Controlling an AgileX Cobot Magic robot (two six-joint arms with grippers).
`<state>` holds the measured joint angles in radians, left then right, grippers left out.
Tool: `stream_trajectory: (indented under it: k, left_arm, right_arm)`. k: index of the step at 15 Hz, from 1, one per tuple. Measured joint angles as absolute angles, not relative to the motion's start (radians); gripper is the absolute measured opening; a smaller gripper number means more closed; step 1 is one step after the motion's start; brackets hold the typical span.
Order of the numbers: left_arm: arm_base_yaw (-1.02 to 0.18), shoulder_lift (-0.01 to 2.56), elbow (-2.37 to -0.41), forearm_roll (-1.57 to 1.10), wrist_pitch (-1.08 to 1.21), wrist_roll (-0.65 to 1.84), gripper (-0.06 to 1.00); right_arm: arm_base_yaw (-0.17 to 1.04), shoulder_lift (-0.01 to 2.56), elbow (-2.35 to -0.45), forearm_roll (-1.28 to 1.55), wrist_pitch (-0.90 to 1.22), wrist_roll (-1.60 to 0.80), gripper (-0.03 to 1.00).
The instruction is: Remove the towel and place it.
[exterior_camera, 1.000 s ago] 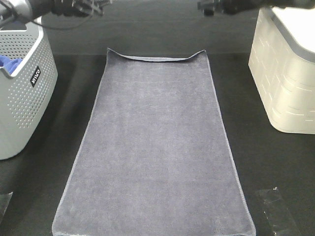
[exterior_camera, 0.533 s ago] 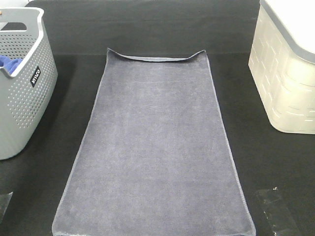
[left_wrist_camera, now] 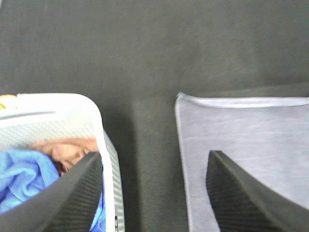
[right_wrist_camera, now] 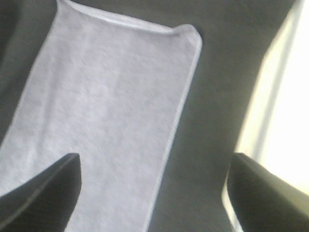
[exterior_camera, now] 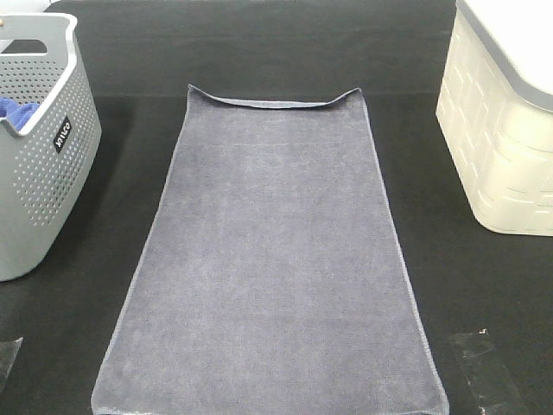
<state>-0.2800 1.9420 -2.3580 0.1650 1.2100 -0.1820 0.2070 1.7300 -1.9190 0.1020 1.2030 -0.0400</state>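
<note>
The slate-grey towel (exterior_camera: 272, 259) lies spread flat on the black table, its long side running from the far middle to the near edge, with a slightly curled far hem. Neither gripper shows in the exterior high view. The left wrist view shows my left gripper (left_wrist_camera: 154, 193) open and empty, high above the table, with the towel's corner (left_wrist_camera: 241, 140) beside one finger and the basket beside the other. The right wrist view shows my right gripper (right_wrist_camera: 152, 193) open and empty above the towel's (right_wrist_camera: 106, 106) far right part.
A grey perforated basket (exterior_camera: 34, 173) stands at the left, holding a bright blue cloth (exterior_camera: 17, 110) and, in the left wrist view, a brownish cloth (left_wrist_camera: 67, 150). A cream lidded bin (exterior_camera: 501, 130) stands at the right. Clear tape patches (exterior_camera: 479, 354) lie near the front right.
Both arms, seen at the top edge one second ago, have pulled back out of the exterior high view. The towel has not moved.
</note>
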Motion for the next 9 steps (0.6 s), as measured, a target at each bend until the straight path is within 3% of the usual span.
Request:
stream_trajectory:
  k: [3, 9]
  left_arm:
    - [-0.280, 1.762, -2.158, 0.148, 1.210, -0.130, 0.61]
    - [-0.280, 1.226, -1.445, 0.169, 1.215, -0.133, 0.61]
  right_arm:
    - [0.207, 1.670, -1.863, 0.087, 1.210, -0.030, 0.78]
    - [0.207, 1.440, -1.491, 0.087, 1.211, -0.022, 0.78]
